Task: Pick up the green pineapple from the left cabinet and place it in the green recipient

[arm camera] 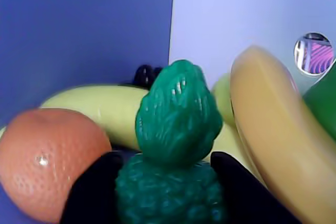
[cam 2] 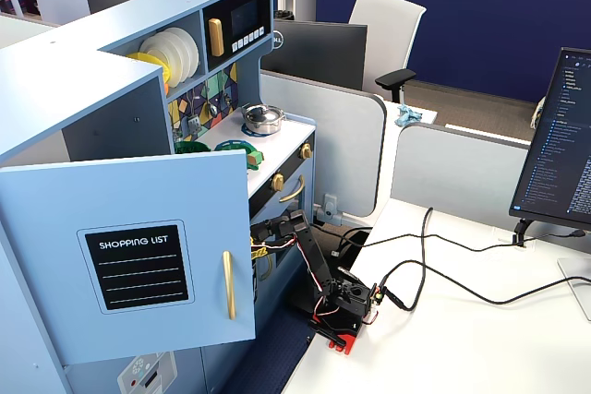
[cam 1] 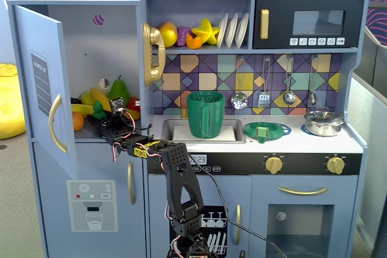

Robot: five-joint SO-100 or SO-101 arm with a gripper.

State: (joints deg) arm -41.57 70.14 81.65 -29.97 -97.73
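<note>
The green pineapple [arm camera: 176,145] stands upright among fruit on the shelf of the open light-blue left cabinet [cam 1: 42,83]; it also shows in a fixed view [cam 1: 98,110]. My gripper [arm camera: 167,157] reaches into the cabinet, and its black fingers [arm camera: 94,192] press against both sides of the pineapple's bumpy body. In a fixed view the gripper [cam 1: 107,119] sits just right of the pineapple. The green recipient, a ribbed pitcher [cam 1: 205,115], stands in the sink to the right. In the other fixed view the cabinet door [cam 2: 138,256] hides the shelf and the gripper.
An orange [arm camera: 47,161] lies close on the left and bananas [arm camera: 278,135] on the right, with a green pear [cam 1: 119,90] behind. The open door stands left of the arm [cam 1: 178,179]. A flat green dish [cam 1: 267,130] and a pot [cam 1: 323,122] sit on the counter.
</note>
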